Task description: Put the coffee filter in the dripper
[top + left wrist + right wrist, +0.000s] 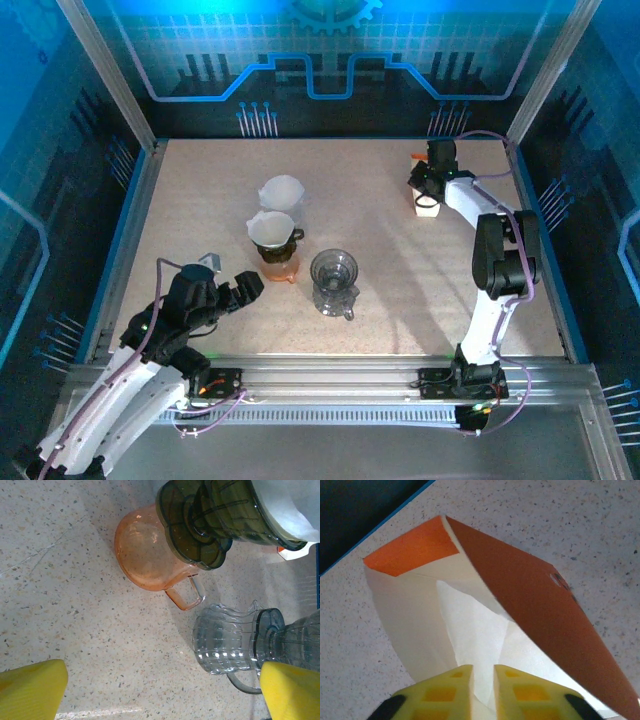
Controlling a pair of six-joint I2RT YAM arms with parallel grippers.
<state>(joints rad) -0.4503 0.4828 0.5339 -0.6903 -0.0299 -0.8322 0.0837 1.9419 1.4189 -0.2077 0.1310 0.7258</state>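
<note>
Yellow right gripper [483, 674] closes on coffee filter [470, 630] by table edge [376, 528] — left gripper [160, 687] spread.

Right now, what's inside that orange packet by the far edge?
A white paper filter, not yet pinched by the right hand. Whatever lies deeper in the orange packet is covered.

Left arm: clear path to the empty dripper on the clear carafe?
Probably yes: the left gripper is open and empty, bare table lies ahead, but the orange carafe stands close beside the empty dripper.
</note>
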